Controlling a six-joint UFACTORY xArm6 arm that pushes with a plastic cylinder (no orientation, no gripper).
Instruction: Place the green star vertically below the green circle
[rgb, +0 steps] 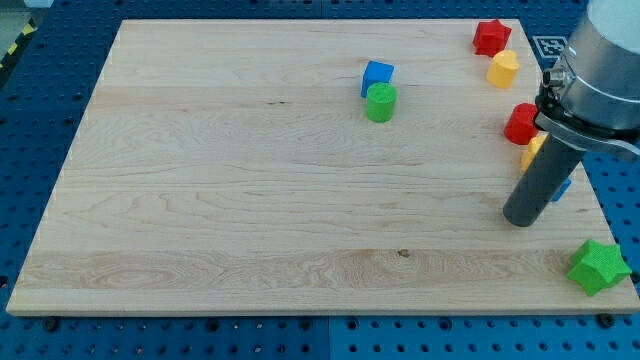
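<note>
The green star (598, 267) lies at the board's bottom right corner, partly over the edge. The green circle (380, 102) stands in the upper middle of the board, touching a blue cube (377, 76) just above it. My tip (520, 217) rests on the board at the view's right, up and to the left of the green star and far to the right and below the green circle. The tip touches no block that I can see.
A red star (491, 37) and a yellow block (503, 69) sit at the top right. A red block (521, 124), a yellow block (532, 151) and a blue block (561, 188) are partly hidden behind the rod. The wooden board (250, 200) lies on a blue perforated table.
</note>
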